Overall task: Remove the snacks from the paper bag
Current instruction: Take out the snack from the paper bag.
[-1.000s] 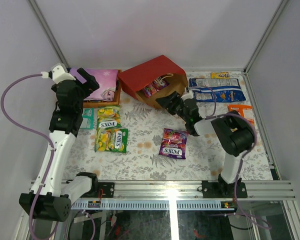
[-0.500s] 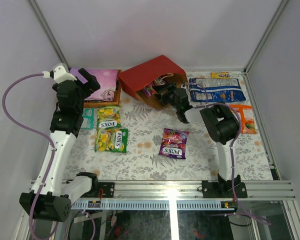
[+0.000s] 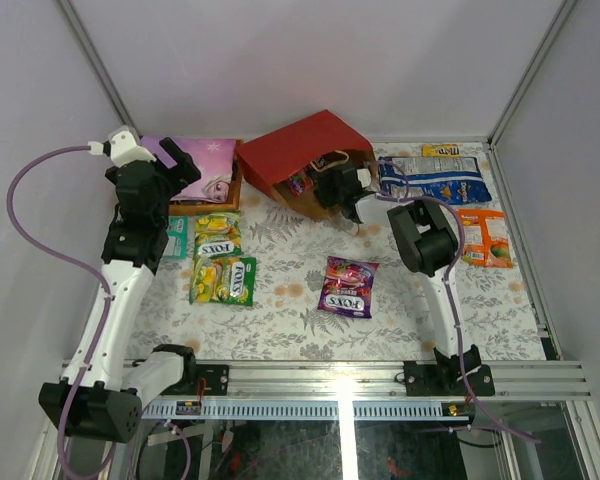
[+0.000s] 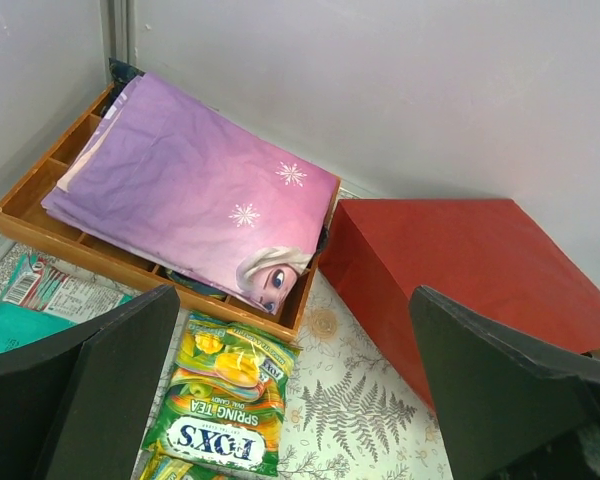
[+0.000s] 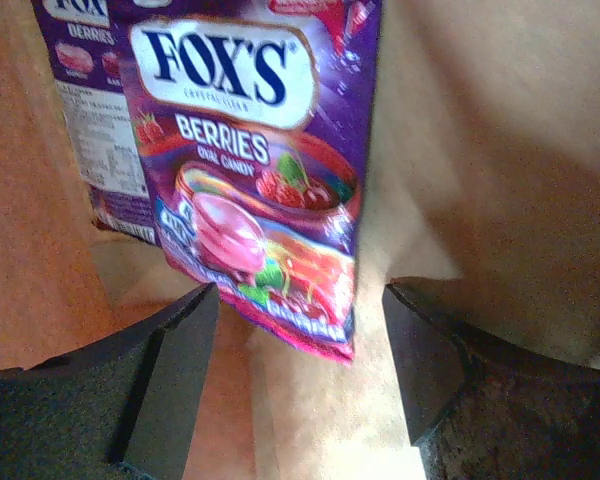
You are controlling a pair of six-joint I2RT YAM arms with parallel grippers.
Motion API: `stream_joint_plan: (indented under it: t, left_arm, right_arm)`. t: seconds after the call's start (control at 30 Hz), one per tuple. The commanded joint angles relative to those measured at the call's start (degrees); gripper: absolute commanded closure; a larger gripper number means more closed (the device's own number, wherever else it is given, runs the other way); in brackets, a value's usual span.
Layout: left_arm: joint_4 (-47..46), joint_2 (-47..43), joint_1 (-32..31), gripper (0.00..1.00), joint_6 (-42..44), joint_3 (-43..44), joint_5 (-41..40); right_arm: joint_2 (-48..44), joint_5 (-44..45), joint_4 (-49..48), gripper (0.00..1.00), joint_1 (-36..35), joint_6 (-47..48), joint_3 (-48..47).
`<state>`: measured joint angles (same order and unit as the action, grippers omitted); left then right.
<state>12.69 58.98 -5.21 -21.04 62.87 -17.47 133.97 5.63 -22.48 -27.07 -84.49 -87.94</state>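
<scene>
The red paper bag [image 3: 302, 146] lies on its side at the back, its brown mouth facing front-right. My right gripper [image 3: 325, 186] reaches into that mouth. In the right wrist view it [image 5: 295, 370] stands open, with the lower edge of a purple Fox's Berries packet [image 5: 242, 160] just ahead of the fingertips and not gripped. Out on the table lie a purple Fox's packet [image 3: 346, 286], two green Fox's packets [image 3: 220, 258], a teal packet [image 3: 176, 237], a blue-white bag [image 3: 432, 180], an orange packet [image 3: 480, 235] and a small yellow bar [image 3: 440, 150]. My left gripper [image 3: 178, 168] hangs open and empty above the table's left side.
An orange tray [image 3: 237, 190] holding a flat purple patterned item [image 3: 206, 168] stands at the back left, beside the red bag [image 4: 460, 270]. The left wrist view looks down on the tray's rim [image 4: 130, 264] and a green Fox's packet [image 4: 225, 400]. Walls close the table at the back and both sides.
My right arm has stretched toward the back and pushed its gripper from in front of the bag's mouth into the bag. The left arm has barely moved.
</scene>
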Motion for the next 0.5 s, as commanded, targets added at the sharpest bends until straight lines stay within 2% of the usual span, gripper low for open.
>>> stream_joint_plan:
  t: [0.0, 0.13, 0.17, 0.3, 0.4, 0.47]
  left_arm:
    - [-2.1, 1.9, -0.3, 0.00, 1.4, 1.4, 1.1]
    - [-1.7, 3.7, -0.4, 0.00, 1.1, 2.6, 3.5]
    - [-1.7, 4.2, -0.4, 0.01, 1.0, 2.8, 4.6]
    - [-1.7, 6.9, -1.1, 0.00, 1.8, 4.4, 9.5]
    - [-0.2, 9.6, -4.8, 0.00, 4.8, 6.6, 6.8]
    - [-0.9, 10.9, -8.0, 0.00, 7.0, 7.2, 5.7]
  right_arm:
    - [5.9, 4.4, 8.8, 0.27, 0.2, 0.2, -8.0]
    - [10.0, 5.3, 10.8, 0.32, 0.3, -0.5, -13.9]
    - [10.8, 5.5, 10.6, 0.36, 0.3, -0.6, -14.9]
    - [12.2, 4.9, 5.5, 0.69, 0.3, 0.4, -16.2]
    - [10.6, 3.2, 1.1, 0.95, 0.3, 2.2, -14.3]
    - [7.9, 3.3, -1.6, 1.00, 0.3, 3.2, -11.1]
